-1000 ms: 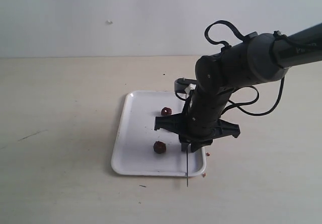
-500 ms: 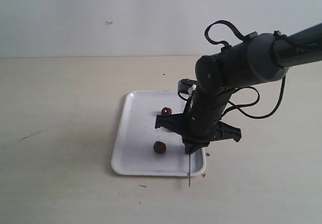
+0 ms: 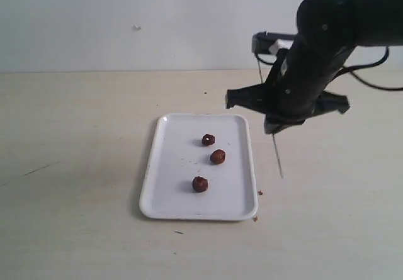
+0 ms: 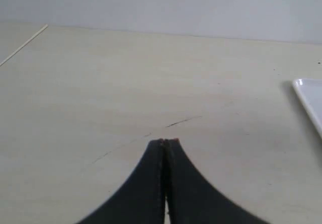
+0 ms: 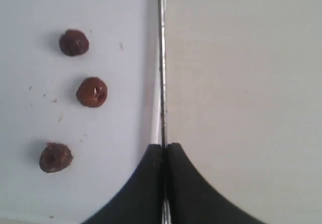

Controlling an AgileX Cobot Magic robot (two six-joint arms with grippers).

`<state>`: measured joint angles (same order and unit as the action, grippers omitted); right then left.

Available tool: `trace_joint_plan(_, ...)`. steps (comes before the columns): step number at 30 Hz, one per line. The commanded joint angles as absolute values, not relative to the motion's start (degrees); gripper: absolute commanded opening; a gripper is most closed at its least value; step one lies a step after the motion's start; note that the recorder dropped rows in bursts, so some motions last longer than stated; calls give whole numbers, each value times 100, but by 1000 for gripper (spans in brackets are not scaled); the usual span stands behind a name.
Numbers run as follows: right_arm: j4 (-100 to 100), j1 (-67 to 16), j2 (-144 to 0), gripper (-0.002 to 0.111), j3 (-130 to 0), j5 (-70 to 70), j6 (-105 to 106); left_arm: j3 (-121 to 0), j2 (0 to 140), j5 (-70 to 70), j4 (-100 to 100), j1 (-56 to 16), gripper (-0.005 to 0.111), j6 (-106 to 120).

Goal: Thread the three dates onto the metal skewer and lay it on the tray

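Wrinkled dates [image 3: 217, 156] dot a smooth white tray [image 3: 173, 167] on pale tabletop [image 3: 75, 167] (right jaws pinch thin skewer [image 3: 278, 160], left jaws clenched empty).

The right arm [image 3: 334, 22] is matt black, built of rounded, barrel-like housings. Its right gripper [image 3: 276, 131] carries a flat black crossbar [image 3: 242, 99] with blunt ends. Above the crossbar sits a grey-white block [image 3: 277, 39]; beside the crossbar a thin black cable [image 3: 368, 84] loops. On the left gripper [image 4: 164, 141] the fingers [image 4: 141, 183] are smooth black curved wedges.
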<state>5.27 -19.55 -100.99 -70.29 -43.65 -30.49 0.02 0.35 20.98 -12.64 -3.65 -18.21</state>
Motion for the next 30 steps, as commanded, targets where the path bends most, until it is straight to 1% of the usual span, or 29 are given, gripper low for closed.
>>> trace_joint_plan(1, 1442, -1798, -9423, 0, -7019, -4652, -1691, 0, 0, 2089, -1266, -402, 0, -1821)
trace_joint_plan(7, 1877, -1798, -9258, 0, -7019, -4907, -265, 0, 0, 2089, -1266, -402, 0, -1821)
trace_joint_plan(14, 1877, -1798, -9382, 0, -7019, -4320, 452, 0, 0, 2089, -1342, -403, 0, -1821)
trace_joint_plan(16, 1877, -1798, -9437, 0, -7019, -4097, 773, 0, 0, 1995, -1666, -403, 0, -1821)
trace_joint_plan(18, 1941, -1798, -9480, 0, -7019, -3890, 1122, 0, 0, 1536, -1942, -403, 0, -1821)
trace_joint_plan(23, 2327, -1798, -9493, 0, -7019, -3387, 1301, 0, 0, -363, -1933, -403, 0, -2054)
trace_joint_plan(30, 2395, -1668, -9466, 0, -7019, -3243, 1096, 0, 0, -1991, -1933, -403, 0, -2344)
